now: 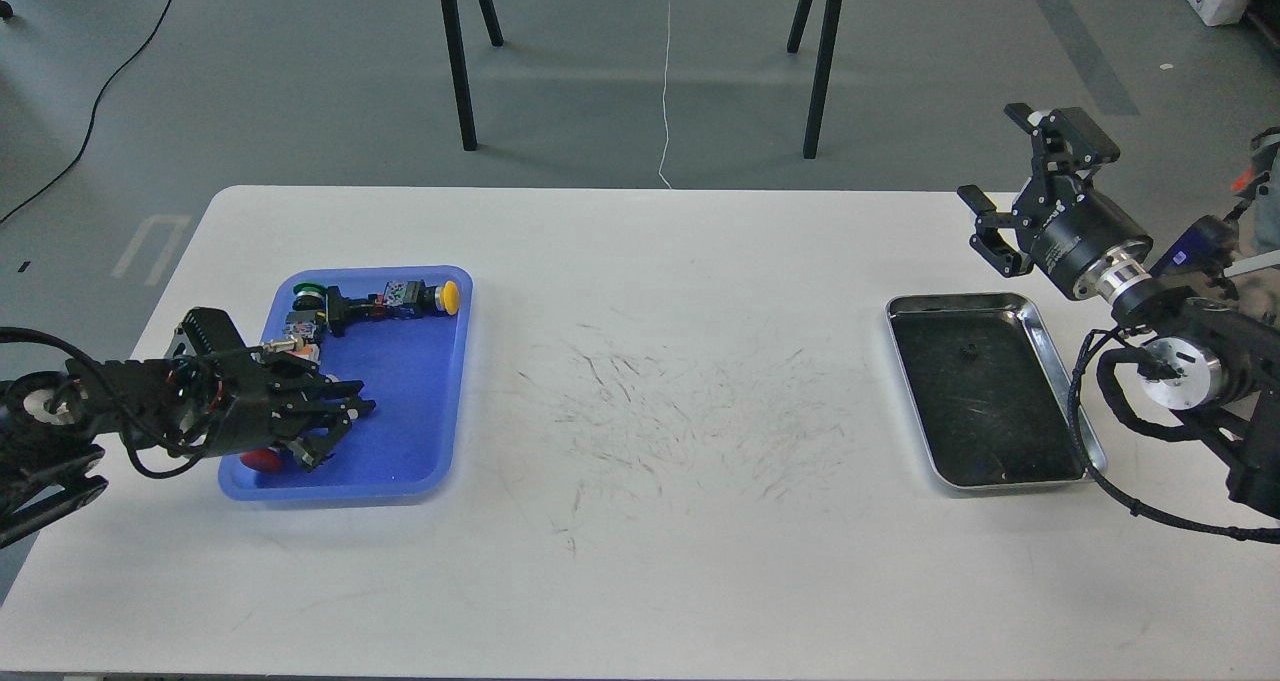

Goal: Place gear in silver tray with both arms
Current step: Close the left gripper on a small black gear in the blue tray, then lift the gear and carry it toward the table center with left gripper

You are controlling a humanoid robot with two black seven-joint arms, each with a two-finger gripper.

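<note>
Left gripper (345, 429): over the near-left part of the blue tray, pointing toward the surface's right edge; fingers dark and bunched together, so I cannot tell whether the gap is wide or narrow, nor whether anything is held.
Blue tray (425, 381): on the left part of the surface (660, 561), near its left edge.
Tray contents: a cluster of small parts along the tray's far edge, among them a green-capped piece (306, 289) at the far-left corner and a yellow-capped button (449, 296) at the far-right corner; a red object (262, 460) at the near-left corner, partly hidden by my left gripper.
Gear (967, 349): I cannot tell whether it is in the silver tray, where a small dark spot on the bottom, toward the far edge, is too small to make out teeth or to tell whether it is a piece at all; I cannot make it out elsewhere.
Silver tray (1040, 333): on the right part of the surface, near its right edge.
Right gripper (1020, 186): raised beyond the silver tray's far-right corner, fingers spread wide, holding nothing.
</note>
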